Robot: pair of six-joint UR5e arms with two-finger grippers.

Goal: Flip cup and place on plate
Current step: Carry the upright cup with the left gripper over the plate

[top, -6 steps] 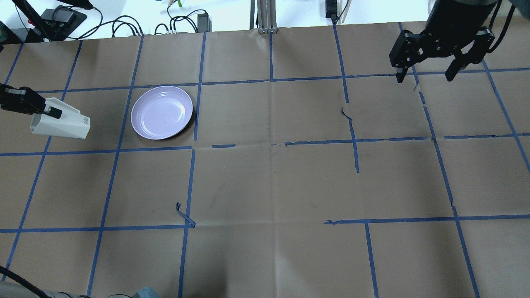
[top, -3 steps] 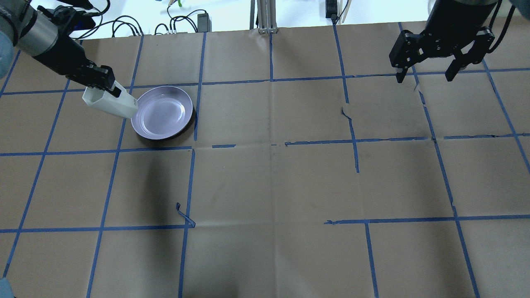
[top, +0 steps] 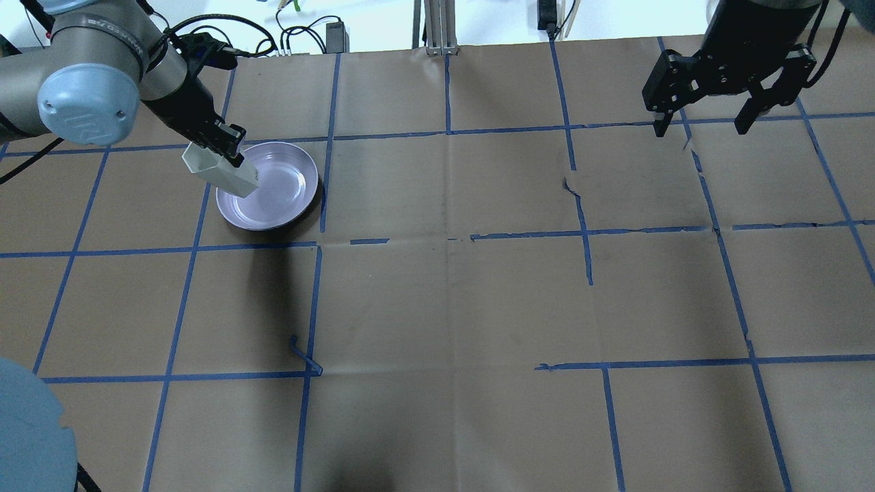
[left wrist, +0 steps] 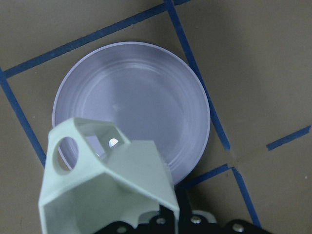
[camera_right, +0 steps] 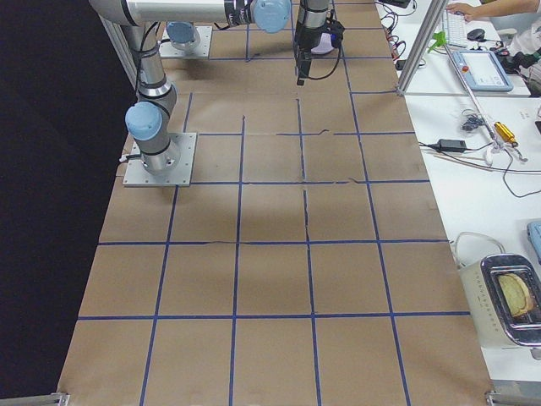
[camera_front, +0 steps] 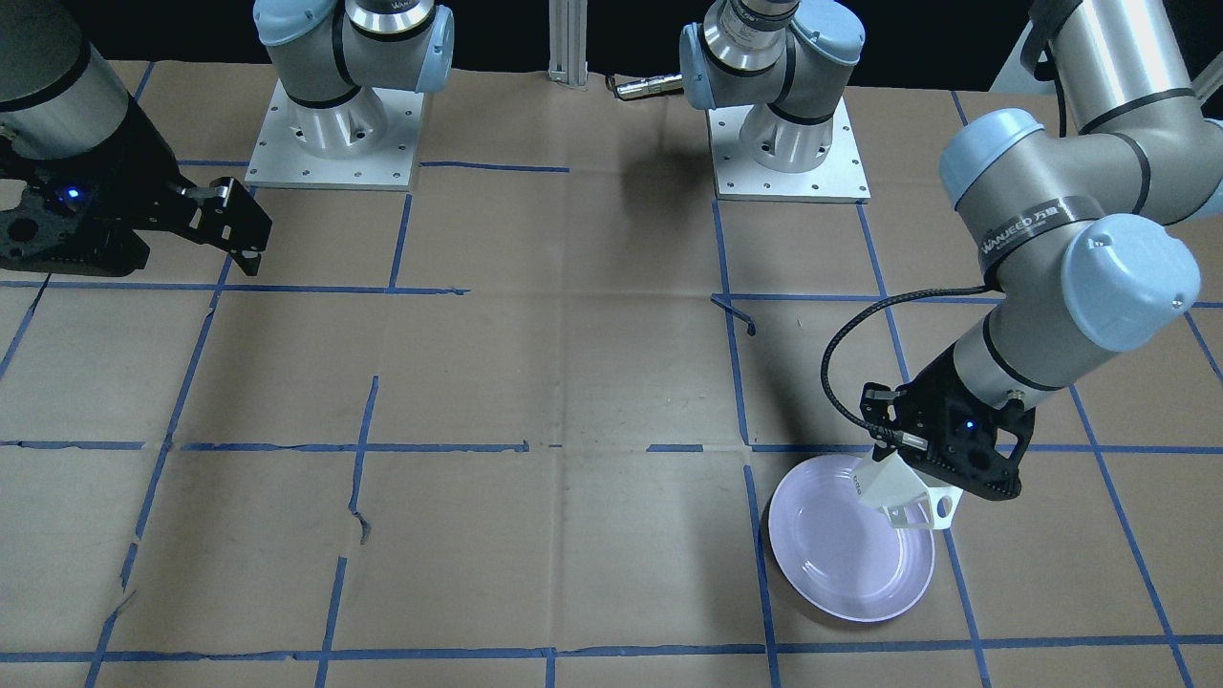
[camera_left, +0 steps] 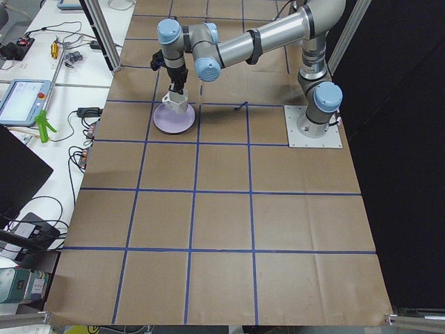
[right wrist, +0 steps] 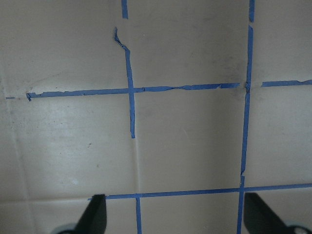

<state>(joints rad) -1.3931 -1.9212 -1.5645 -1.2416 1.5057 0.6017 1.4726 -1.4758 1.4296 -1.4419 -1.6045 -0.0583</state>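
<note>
The white faceted cup (top: 222, 172) is held tilted in my left gripper (top: 227, 146), which is shut on it near its rim. Its open mouth faces up and back-left; its base points down over the lavender plate (top: 284, 191). The cup hangs over the plate's left rim. In the front-facing view the cup (camera_front: 898, 497) overlaps the plate's (camera_front: 841, 564) edge. In the left wrist view the cup (left wrist: 107, 190) with its open-frame handle fills the lower left above the plate (left wrist: 146, 102). My right gripper (top: 703, 125) is open and empty, far to the right.
Brown paper with blue tape grid lines covers the table (top: 444, 307). A loose curl of tape (top: 304, 355) sticks up in front of the plate. Cables and power supplies (top: 307, 37) lie beyond the far edge. The right wrist view shows only the paper (right wrist: 185, 146).
My left gripper has carried the cup to the right, from left of the plate to over its left rim, and turned it mouth-up. The right arm has not moved.
</note>
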